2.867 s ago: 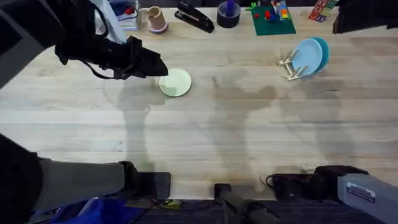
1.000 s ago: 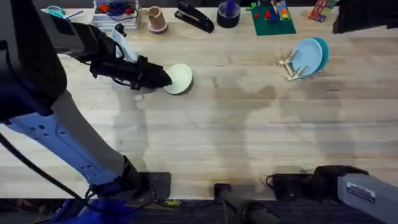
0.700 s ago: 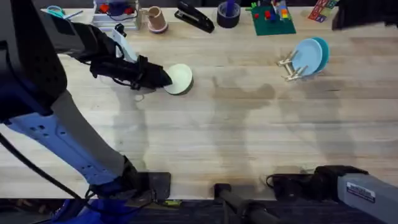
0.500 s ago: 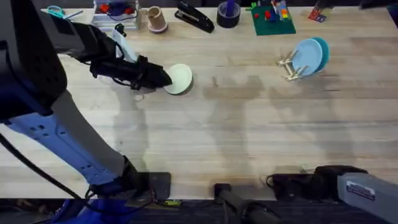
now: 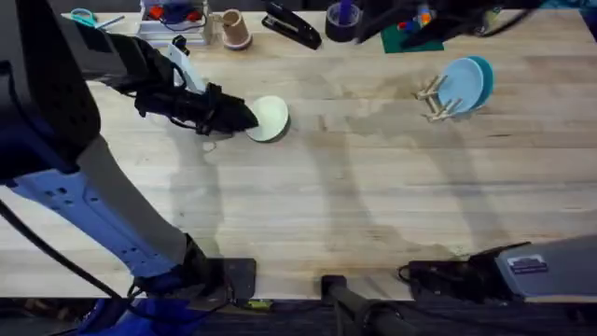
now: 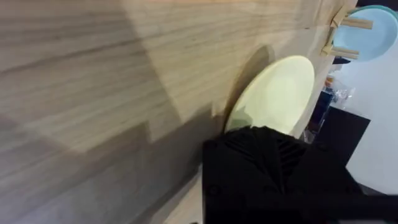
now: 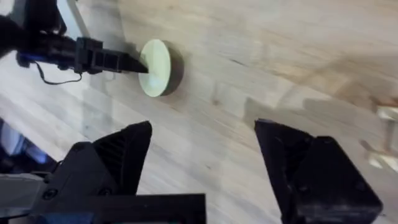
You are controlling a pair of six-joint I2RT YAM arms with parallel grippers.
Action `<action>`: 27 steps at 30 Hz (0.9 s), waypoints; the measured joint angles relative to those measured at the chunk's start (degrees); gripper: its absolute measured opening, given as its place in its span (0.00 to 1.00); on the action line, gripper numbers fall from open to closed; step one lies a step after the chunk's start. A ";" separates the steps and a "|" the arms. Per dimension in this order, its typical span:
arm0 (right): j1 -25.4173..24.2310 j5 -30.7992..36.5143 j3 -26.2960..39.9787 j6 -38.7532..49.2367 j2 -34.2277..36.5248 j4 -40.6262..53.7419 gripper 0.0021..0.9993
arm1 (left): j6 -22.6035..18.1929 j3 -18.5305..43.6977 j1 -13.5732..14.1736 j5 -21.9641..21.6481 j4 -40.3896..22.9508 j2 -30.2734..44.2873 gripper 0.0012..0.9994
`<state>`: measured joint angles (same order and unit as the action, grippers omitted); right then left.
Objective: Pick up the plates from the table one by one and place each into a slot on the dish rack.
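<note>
the left gripper [image 5: 244,118] pinches the near-left edge of the pale yellow-cream plate [image 5: 270,119], tilted up off the table [image 5: 354,205], well apart from the dish rack [image 5: 437,98], while the right gripper [image 7: 202,162] hangs spread wide.

worktop [image 5: 373,205]: pale wood planks, visible grain, matt
plate [image 5: 270,118]: cream plastic, smooth, slight sheen
rack [image 5: 435,99]: light wood dowels, bare
blue plates [image 5: 465,82]: smooth plastic
fingers [image 6: 273,168]: black ribbed plastic, matt
</note>
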<state>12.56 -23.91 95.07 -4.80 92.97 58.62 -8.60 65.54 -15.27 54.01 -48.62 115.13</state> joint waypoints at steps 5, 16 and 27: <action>4.03 -0.62 0.00 -2.76 8.17 -4.15 0.99 | 0.00 0.00 0.00 -0.01 0.00 0.00 0.04; 10.41 -3.37 0.00 -10.40 22.51 -13.62 1.00 | 0.00 0.00 0.00 0.00 0.00 0.00 0.04; 16.15 -5.15 0.00 -11.52 29.29 -17.34 1.00 | 0.00 0.00 0.00 -0.01 0.00 0.00 0.04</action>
<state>28.70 -29.07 95.07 -16.32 122.26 41.28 -8.60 65.54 -15.27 54.00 -48.62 115.13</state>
